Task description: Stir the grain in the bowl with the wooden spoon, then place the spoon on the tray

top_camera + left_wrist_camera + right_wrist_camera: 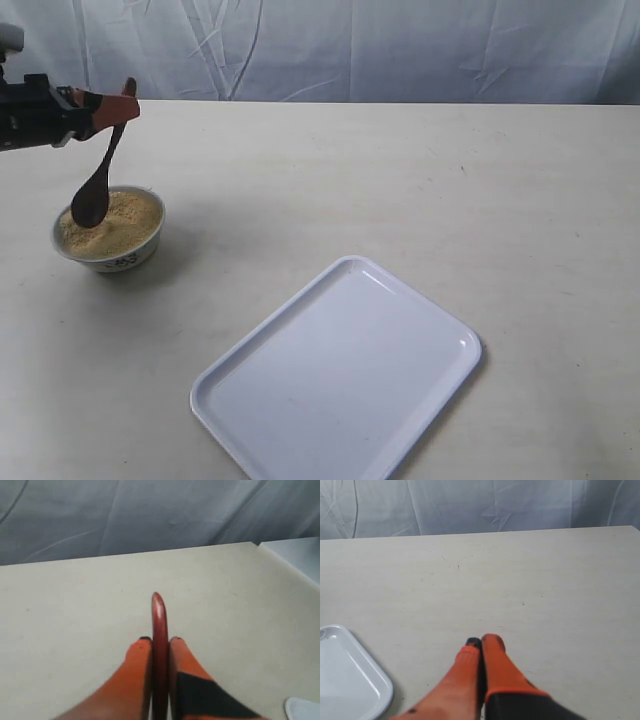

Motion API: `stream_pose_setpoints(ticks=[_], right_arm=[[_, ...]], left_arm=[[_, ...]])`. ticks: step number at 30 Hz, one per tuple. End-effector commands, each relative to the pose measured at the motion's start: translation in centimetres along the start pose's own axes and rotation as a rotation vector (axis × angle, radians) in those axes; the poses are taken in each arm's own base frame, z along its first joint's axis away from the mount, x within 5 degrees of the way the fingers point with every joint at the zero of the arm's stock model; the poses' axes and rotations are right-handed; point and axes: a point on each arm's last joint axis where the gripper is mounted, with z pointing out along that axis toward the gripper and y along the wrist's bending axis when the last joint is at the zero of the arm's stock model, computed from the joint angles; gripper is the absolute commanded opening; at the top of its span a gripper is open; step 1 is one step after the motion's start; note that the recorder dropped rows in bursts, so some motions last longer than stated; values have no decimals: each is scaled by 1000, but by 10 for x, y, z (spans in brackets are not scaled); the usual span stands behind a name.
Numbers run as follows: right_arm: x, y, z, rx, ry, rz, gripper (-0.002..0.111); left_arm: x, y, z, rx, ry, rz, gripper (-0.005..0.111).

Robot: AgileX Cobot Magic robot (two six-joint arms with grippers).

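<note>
We see soft, bright, even light. The small round silver metal bowl (146, 248) makes a faint shadow on the pale flat table (400, 170). Close to the wrist cameras, the orange fingers (132, 680) look blurry.

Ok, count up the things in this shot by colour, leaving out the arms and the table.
White: 1, the tray
Silver: 1, the bowl
Reddish-brown: 1, the wooden spoon
Yellow-tan: 1, the grain
Total: 4
</note>
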Motion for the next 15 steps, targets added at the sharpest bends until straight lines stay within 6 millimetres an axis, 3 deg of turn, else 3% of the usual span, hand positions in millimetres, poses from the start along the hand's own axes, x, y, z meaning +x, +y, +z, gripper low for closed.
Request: stream_pose_setpoints(ticks=[1, 6, 15], right_arm=[[0, 0, 0, -4, -15, 0, 0], [0, 0, 0, -4, -15, 0, 0], [0, 0, 0, -4, -15, 0, 0]], left_arm=[[11, 8, 5, -10, 12, -11, 0], [24, 12, 10, 40, 13, -61, 0], [13, 1, 7, 122, -27, -105, 0]])
